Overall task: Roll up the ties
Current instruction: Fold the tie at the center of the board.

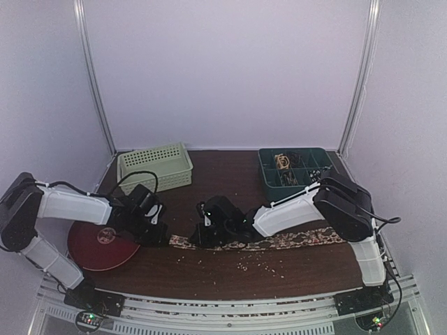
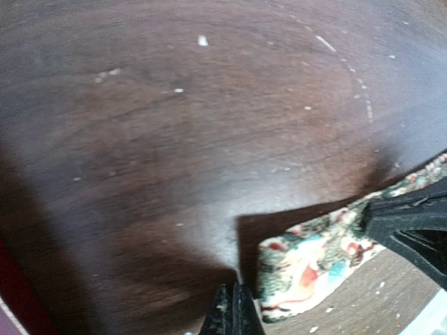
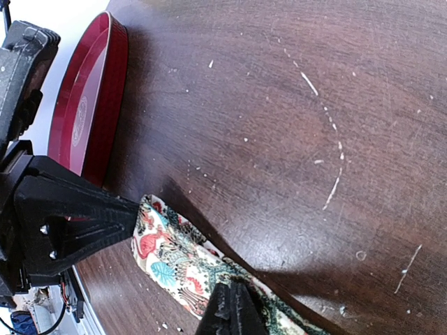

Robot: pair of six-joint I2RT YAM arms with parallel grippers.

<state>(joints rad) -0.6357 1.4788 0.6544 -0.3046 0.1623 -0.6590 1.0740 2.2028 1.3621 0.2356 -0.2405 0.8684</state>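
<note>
One patterned tie (image 1: 293, 239) lies across the table's front, left to right. Its left end (image 2: 307, 269) (image 3: 167, 244) shows cream, red, teal and dark green. My left gripper (image 2: 234, 314) (image 1: 157, 234) is shut with nothing between its fingers, its tips just beside that end. My right gripper (image 3: 234, 310) (image 1: 202, 234) is also shut, its tips resting on the tie a little in from the end. In the left wrist view its black fingers (image 2: 412, 223) show on the cloth. I cannot tell whether any cloth is pinched.
A red round plate (image 1: 98, 248) (image 3: 91, 105) lies at the front left, under the left arm. A pale green basket (image 1: 155, 167) stands at the back left, and a dark green compartment tray (image 1: 297, 167) of small items at the back right. Pale crumbs (image 1: 244, 262) dot the table.
</note>
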